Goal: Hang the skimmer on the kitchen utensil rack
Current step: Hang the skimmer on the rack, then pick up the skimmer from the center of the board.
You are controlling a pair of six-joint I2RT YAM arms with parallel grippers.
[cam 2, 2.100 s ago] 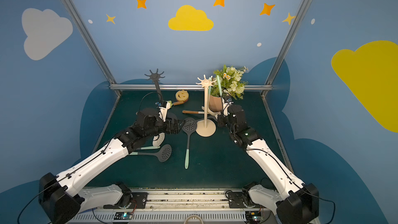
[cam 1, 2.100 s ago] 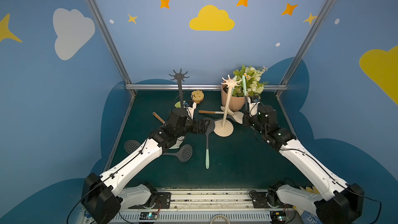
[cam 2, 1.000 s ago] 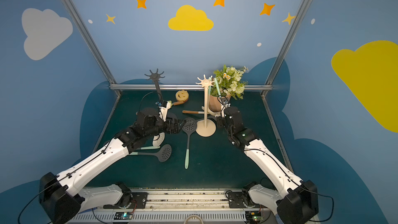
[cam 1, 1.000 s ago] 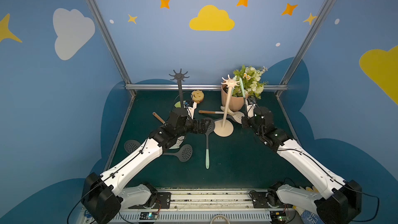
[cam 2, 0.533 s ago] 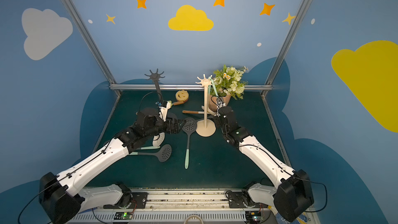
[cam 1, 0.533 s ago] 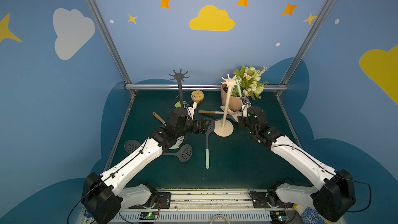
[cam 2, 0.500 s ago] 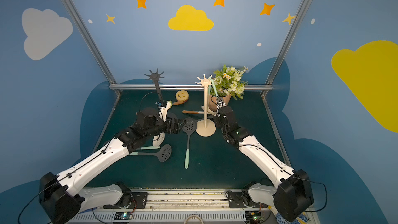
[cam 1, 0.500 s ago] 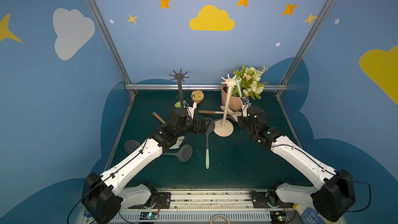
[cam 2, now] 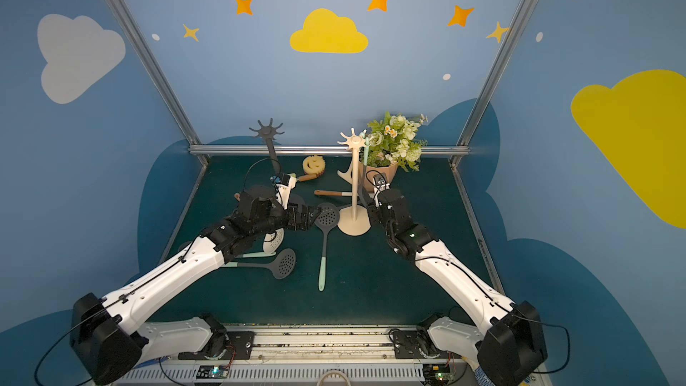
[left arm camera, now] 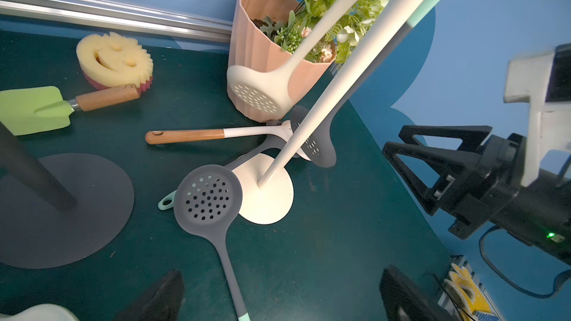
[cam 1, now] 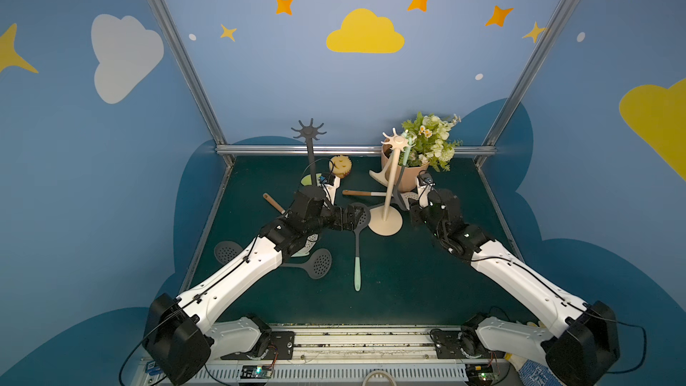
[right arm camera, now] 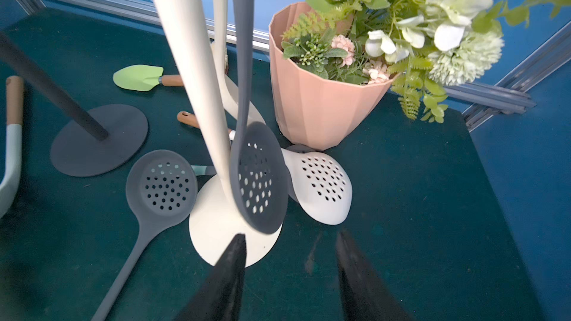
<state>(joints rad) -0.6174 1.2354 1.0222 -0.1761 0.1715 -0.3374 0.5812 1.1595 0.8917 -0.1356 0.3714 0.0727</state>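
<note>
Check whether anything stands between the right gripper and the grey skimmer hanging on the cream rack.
Nothing visible does. In the right wrist view the grey skimmer hangs head-down just ahead of the right gripper, jaws open, nothing in the gap. The pole of the cream rack runs beside the head, not in front.

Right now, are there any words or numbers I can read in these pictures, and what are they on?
No words or numbers can be read anywhere.
Small circuit board at the front: any printing on it is too small to read.
Yellow sponge: only a smiley face, no letters.
</note>
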